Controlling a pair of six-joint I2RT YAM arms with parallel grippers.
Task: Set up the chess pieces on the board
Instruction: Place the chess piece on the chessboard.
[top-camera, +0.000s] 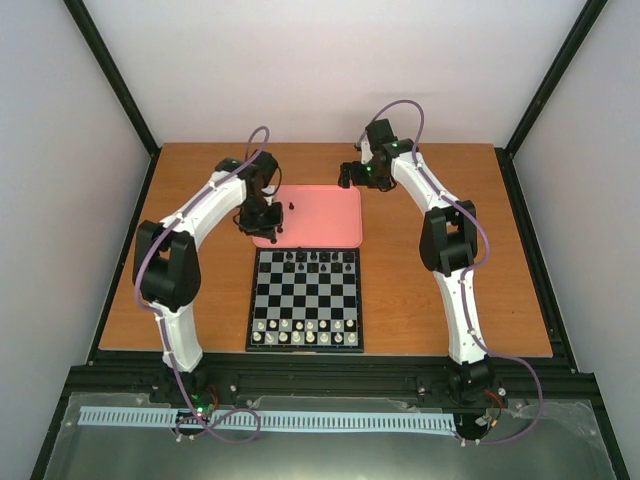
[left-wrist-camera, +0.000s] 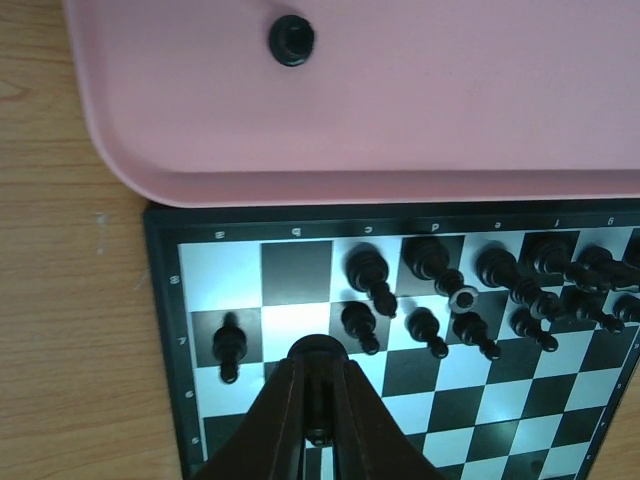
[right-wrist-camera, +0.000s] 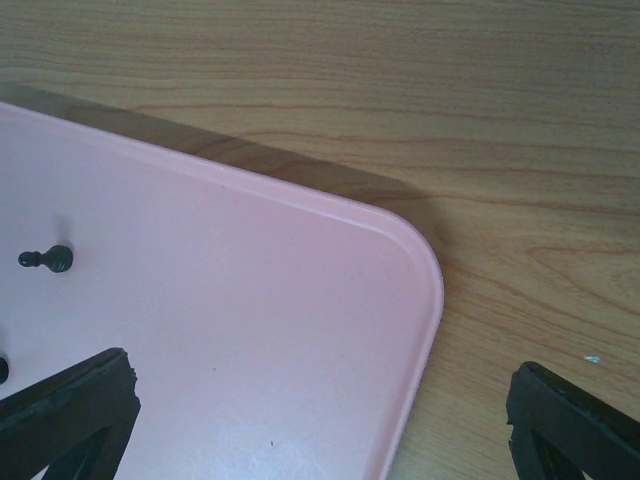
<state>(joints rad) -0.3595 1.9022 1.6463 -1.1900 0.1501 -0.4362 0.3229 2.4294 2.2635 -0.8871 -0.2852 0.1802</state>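
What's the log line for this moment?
left gripper: shut on black piece, over board, far-left squares | right gripper: open, empty, above pink tray corner | loose piece lying in tray

- The left arm (top-camera: 172, 270) is seen rising along the left of the top view, with its forearm bent toward the centre.
- The left gripper (top-camera: 262, 222) is pointed downward just left of centre.
- In the left wrist view, its jaws are seen closed together at bottom centre.
- The right arm (top-camera: 447, 245) is arched up the right side, its wrist turned left in the upper centre.
- The right gripper (top-camera: 349, 176) is held fully spread; one finger (right-wrist-camera: 70, 410) is seen in each lower corner of the right wrist view.
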